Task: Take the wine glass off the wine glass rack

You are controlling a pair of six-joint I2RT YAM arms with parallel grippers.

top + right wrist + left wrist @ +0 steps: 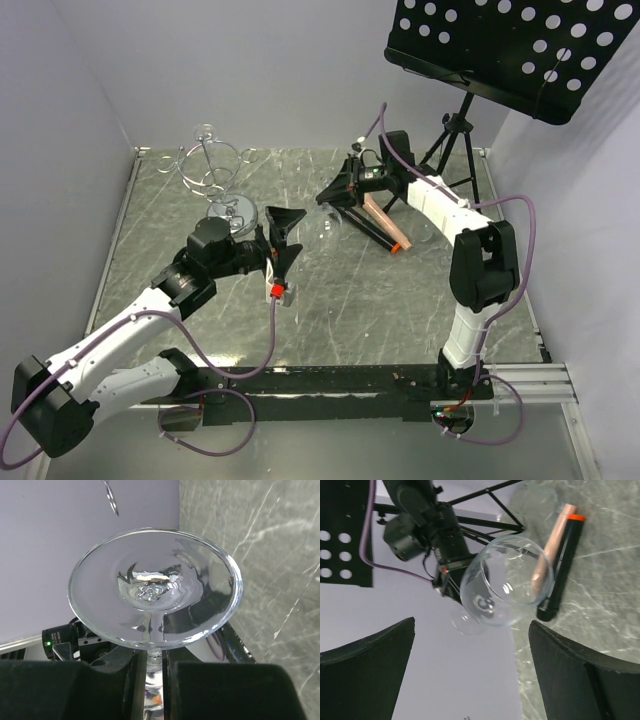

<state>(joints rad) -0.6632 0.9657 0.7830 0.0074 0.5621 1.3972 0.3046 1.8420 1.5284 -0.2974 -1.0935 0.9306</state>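
My right gripper (347, 192) is shut on the stem of a clear wine glass (325, 228) and holds it on its side above the table, bowl toward the front. In the right wrist view the stem (154, 652) sits between my fingers (100, 690), with the round foot (155, 587) in front. My left gripper (284, 240) is open and empty, its jaws wide apart just short of the bowl (507, 582). The chrome wine glass rack (212, 165) stands at the back left, with its mirror base (232, 212) beside the left wrist.
A black music stand (515, 40) on a tripod (452, 140) stands at the back right. A pink stick and a black bar with an orange tip (385, 225) lie on the marbled table (350, 310) under the right arm. A clear glass object (535, 500) lies beside them.
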